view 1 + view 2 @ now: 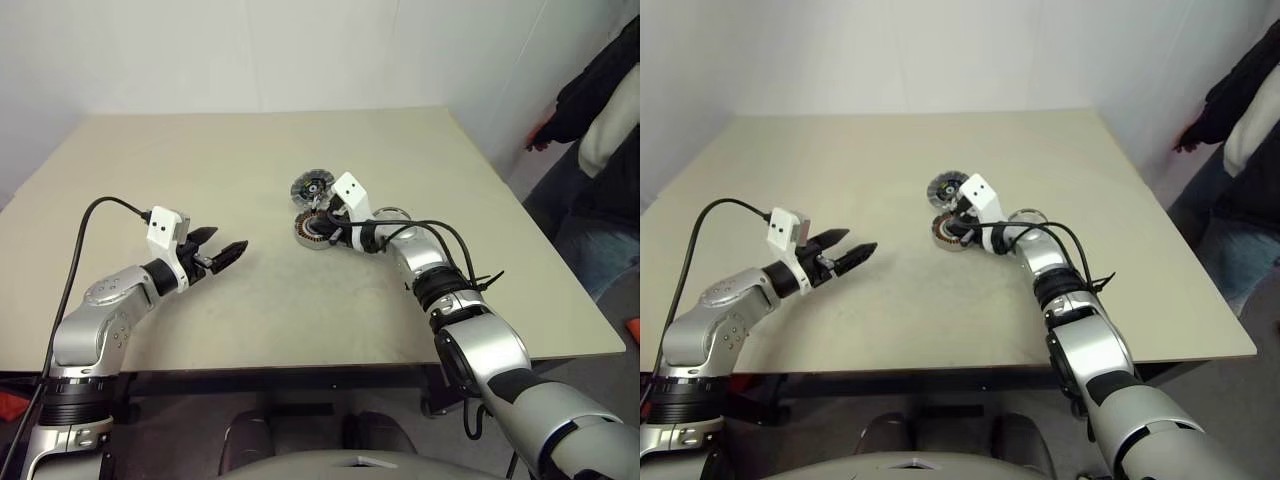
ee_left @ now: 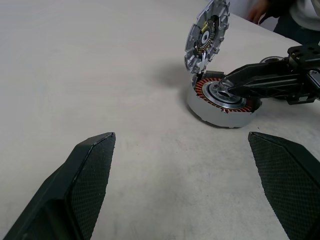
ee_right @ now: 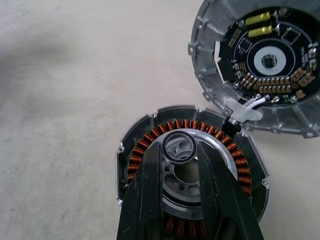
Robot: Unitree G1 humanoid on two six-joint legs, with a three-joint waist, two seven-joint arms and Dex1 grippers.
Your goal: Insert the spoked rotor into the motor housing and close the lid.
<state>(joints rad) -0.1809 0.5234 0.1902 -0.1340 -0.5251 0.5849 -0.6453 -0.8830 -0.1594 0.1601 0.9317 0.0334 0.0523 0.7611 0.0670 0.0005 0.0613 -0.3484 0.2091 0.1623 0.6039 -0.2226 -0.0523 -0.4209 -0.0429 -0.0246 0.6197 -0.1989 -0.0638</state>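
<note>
Right wrist view: right gripper (image 3: 186, 165) nearly closed on rotor (image 3: 187, 170) held over housing (image 3: 132, 150); lid (image 3: 260, 65) upright just behind. Eye views: left gripper (image 1: 222, 250) open, farther off.

table (image 1: 200, 170): beige, bare front | person (image 1: 600, 130): dark sleeve, standing at right edge

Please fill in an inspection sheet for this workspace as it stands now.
Surface: beige table, bare apart from the parts.
Job's things: rotor is held over the housing; lid stands open behind it, joined by white wires.
Clutter: nothing seen.
Grippers: left gripper open, holds nothing, hovers apart from the parts; right gripper narrowed, its fingertips holding the rotor.
Cables: black cable on the left arm, black loops on the right forearm.
Surroundings: white walls; a person beside the table's right edge.
</note>
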